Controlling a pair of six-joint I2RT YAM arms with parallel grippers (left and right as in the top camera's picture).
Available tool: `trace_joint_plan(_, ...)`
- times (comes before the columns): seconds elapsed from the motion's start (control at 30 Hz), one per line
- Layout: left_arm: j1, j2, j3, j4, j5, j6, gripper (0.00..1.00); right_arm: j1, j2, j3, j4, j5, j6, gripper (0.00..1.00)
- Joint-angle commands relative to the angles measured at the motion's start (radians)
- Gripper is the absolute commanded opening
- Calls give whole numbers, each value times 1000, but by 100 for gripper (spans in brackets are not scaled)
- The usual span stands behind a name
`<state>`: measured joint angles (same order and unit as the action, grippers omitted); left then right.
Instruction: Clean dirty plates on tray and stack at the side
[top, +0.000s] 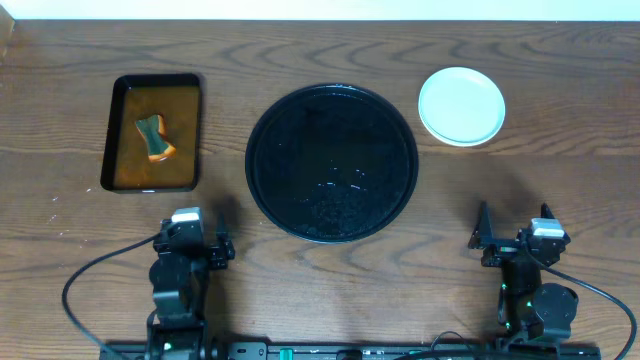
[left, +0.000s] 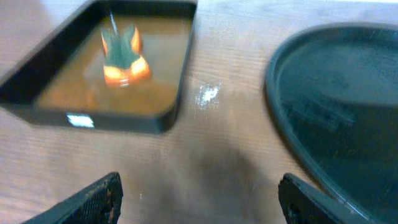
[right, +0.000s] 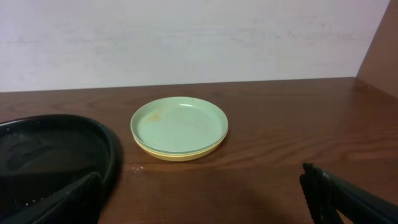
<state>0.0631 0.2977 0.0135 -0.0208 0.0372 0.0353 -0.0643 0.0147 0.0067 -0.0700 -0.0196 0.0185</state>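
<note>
The plates (top: 461, 105) sit in a neat stack, right way up, on the wooden surface (top: 560, 190) just to the right of the tray (top: 330, 165). The top plate is pale mint and the bottom one pale yellow. The tray is round, glossy black and raised-rimmed, and lies flat mid-surface.

Left of the big round shiny black tray (top: 331, 160) sits a black rectangular pan (top: 107, 130); right, stacked small pale plates (top: 461, 105). Bare wood (top: 222, 140) lies between.
</note>
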Motion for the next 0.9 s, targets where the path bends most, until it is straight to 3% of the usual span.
trace_joint_plan(0.0, -4, -100, -10, -50, -2, 21, 80, -7, -3, -1, -4, -8, 14, 99)
trace_joint_plan(0.17, -4, -199, -10, -50, -2, -63, 80, -7, -3, -1, -4, -8, 14, 99)
trace_joint_plan(0.33, -13, -299, -10, -48, -3, -63, 80, -7, -3, -1, -3, -8, 14, 99)
trace_joint_plan(0.87, -62, -296, -10, -51, -2, -55, 80, -7, -3, -1, -4, -8, 14, 99)
